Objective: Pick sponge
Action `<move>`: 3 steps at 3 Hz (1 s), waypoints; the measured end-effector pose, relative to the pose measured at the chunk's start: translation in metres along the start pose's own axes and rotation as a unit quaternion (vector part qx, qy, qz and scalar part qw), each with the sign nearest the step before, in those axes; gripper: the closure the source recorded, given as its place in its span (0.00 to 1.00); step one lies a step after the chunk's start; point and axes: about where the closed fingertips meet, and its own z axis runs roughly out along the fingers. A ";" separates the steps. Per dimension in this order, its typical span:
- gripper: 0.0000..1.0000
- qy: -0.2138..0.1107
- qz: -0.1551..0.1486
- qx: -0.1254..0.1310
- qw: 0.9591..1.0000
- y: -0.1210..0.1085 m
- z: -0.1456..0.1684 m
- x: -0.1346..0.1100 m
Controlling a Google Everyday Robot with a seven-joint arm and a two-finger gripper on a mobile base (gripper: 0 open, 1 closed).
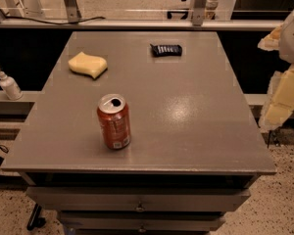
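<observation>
The sponge [88, 65] is a pale yellow foam pad with a wavy outline. It lies flat on the far left part of the grey table [186, 106]. My gripper [279, 67] hangs at the right edge of the view, off the table's right side and far from the sponge. Its two pale yellow blocky fingers [284, 97] stand apart with nothing between them.
An opened red soda can [113, 121] stands upright at the front middle-left. A small dark ribbed rectangular object [166, 49] lies at the far middle. A white pump bottle [9, 84] stands on a ledge left of the table. Drawers sit under the table's front edge.
</observation>
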 end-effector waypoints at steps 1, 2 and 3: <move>0.00 0.000 0.000 0.000 1.000 0.000 0.000 0.000; 0.00 -0.033 -0.009 0.002 0.999 -0.017 0.015 -0.019; 0.00 -0.082 -0.021 0.005 0.996 -0.045 0.037 -0.051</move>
